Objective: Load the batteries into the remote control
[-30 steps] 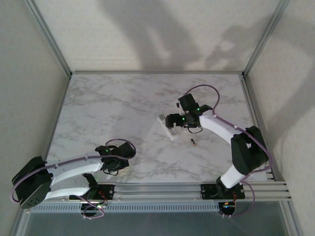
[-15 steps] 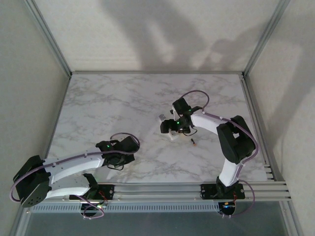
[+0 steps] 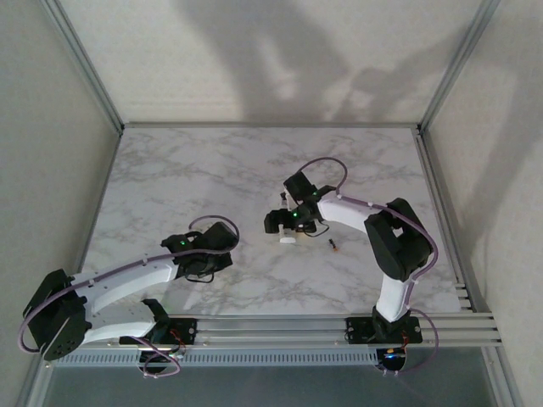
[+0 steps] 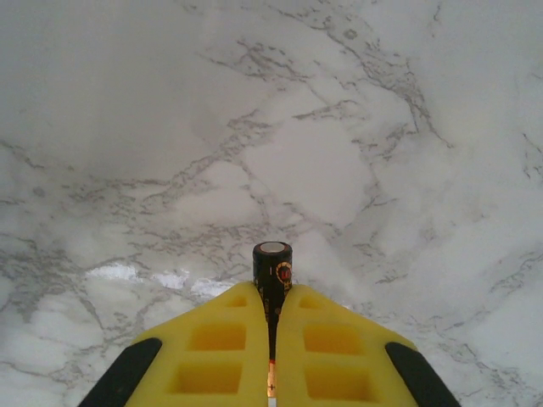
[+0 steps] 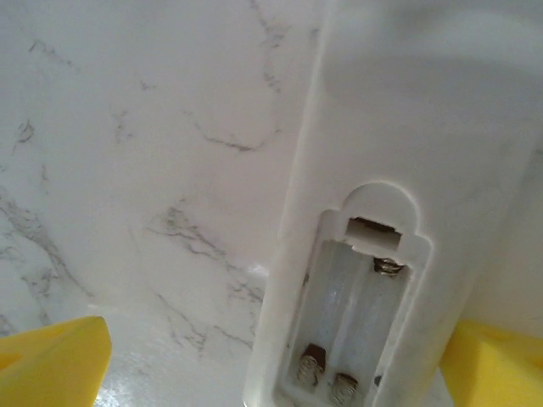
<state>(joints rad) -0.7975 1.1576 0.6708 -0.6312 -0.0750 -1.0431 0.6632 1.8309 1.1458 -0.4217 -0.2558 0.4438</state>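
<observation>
The remote control (image 5: 407,127) lies back-up on the marble, its cover off and its battery compartment (image 5: 356,322) showing empty bays with springs. My right gripper (image 5: 271,377) is open around it; the remote sits close to the right finger (image 5: 501,373) and far from the left one (image 5: 51,365). From above, the right gripper (image 3: 282,222) covers most of the remote (image 3: 289,238). One battery (image 4: 272,267), dark with a flat silver end, stands pinched in my shut left gripper (image 4: 272,292), which hovers at the table's near left (image 3: 212,253). A second battery (image 3: 334,246) lies loose right of the remote.
The marble table (image 3: 187,178) has an aluminium frame post (image 3: 85,64) at each back corner and rails (image 3: 339,326) along the near edge. White walls close in the sides and back.
The right gripper has swung left and settled over the remote. The left arm has reached further out toward the centre, still holding its battery.
</observation>
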